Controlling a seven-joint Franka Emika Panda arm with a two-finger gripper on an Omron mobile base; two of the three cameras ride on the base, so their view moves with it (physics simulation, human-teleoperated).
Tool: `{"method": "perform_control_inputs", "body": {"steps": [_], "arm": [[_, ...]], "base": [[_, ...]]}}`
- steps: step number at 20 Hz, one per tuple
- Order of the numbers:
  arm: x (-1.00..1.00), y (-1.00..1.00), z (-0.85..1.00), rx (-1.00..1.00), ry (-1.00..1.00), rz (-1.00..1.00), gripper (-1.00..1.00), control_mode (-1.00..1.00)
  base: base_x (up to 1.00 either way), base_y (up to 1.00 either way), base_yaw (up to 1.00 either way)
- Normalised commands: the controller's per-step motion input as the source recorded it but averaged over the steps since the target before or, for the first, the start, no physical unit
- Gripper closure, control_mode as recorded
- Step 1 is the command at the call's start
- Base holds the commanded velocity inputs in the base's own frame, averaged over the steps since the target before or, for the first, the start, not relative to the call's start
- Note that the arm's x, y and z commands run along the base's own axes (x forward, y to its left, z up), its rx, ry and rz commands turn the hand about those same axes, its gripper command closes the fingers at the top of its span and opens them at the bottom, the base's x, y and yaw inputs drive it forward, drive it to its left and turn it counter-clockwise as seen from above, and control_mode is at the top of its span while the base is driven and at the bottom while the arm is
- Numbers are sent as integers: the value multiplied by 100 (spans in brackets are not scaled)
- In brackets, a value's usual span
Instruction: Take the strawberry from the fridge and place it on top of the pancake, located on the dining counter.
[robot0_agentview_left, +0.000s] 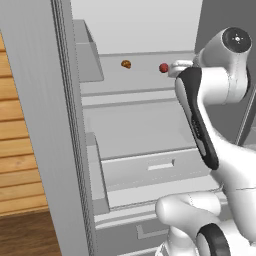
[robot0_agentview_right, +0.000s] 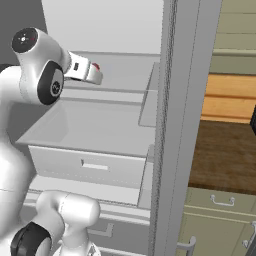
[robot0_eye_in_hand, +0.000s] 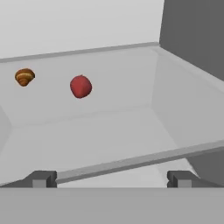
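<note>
The fridge (robot0_agentview_left: 42, 105) stands open in front of me. The strawberry (robot0_eye_in_hand: 81, 86), small, red and round, lies on a pale grey shelf (robot0_eye_in_hand: 105, 131) toward the back. From the left base it shows as strawberry (robot0_agentview_left: 163, 68), just left of my white hand (robot0_agentview_left: 176, 68). From the right base the strawberry (robot0_agentview_right: 95, 66) peeks out behind the hand. My gripper (robot0_eye_in_hand: 111, 179) is open, its two dark fingertips (robot0_eye_in_hand: 41, 178) wide apart, short of the fruit and holding nothing. The pancake is out of view.
A tiny orange-brown item (robot0_eye_in_hand: 24, 77) lies on the same shelf, left of the strawberry. A closed drawer (robot0_agentview_left: 150, 165) sits below the shelf. A dark-brown wooden countertop (robot0_agentview_right: 225, 150) on a pale green base lies right of the fridge; whether it is the dining counter I cannot tell.
</note>
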Motion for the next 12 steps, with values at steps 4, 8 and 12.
{"method": "perform_control_inputs", "body": {"steps": [4, 8, 12], "arm": [[91, -6, 3, 0, 8, 0, -100, -100], [70, 7, 3, 0, -3, 3, -100, -100], [66, 24, -6, 0, 0, 5, -100, -100]], "base": [[0, 0, 0], [0, 0, 0], [0, 0, 0]]}}
